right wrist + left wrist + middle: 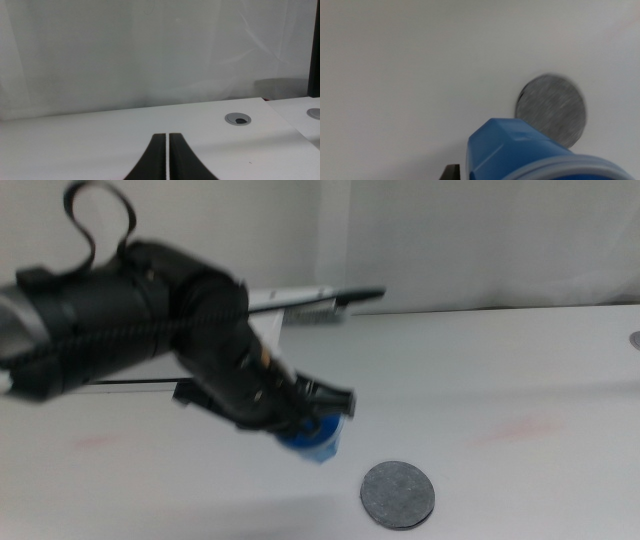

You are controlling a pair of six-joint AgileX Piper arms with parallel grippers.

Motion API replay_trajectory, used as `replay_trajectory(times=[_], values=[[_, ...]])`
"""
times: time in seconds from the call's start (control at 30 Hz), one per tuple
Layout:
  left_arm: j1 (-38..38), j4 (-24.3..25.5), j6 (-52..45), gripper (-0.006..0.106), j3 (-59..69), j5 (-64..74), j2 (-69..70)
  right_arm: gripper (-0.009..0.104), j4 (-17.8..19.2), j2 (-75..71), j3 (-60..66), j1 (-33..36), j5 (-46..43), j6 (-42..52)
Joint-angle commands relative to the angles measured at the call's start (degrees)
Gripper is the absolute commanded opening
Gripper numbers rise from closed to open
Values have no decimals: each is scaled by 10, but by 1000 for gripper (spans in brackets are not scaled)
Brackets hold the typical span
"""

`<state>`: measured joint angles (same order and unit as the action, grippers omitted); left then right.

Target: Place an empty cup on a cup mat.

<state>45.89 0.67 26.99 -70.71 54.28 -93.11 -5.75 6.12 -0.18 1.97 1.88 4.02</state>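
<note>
The blue cup (315, 438) hangs tilted a little above the white table, with my left gripper (322, 418) shut on it. The left arm reaches in from the left. The cup mat (397, 494), a dark grey round disc, lies flat near the table's front edge, just right of and nearer than the cup. In the left wrist view the cup (520, 150) fills the near part, its base pointing toward the cup mat (552, 106) and partly covering it. My right gripper (167, 147) is shut and empty above a bare part of the table, out of the middle view.
A silver-grey wrist camera is mounted on the left arm. A round cable hole (237, 118) sits in the table ahead of the right gripper. A white wall closes off the back. Faint pink marks (520, 428) stain the tabletop.
</note>
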Motion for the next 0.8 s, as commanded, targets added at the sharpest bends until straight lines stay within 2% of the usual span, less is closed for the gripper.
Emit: replay_trajectory(times=[0.0,0.37,0.77], values=[[3,4,3,-3,-41,20,-16,-3,2,-2,23,-3,-5,3],[38,0,-5,-3,-189,85,-145,-3,2,-2,23,-3,-5,3],[88,-15,39,-3,-194,62,-211,-3,2,-2,22,-3,-6,3]])
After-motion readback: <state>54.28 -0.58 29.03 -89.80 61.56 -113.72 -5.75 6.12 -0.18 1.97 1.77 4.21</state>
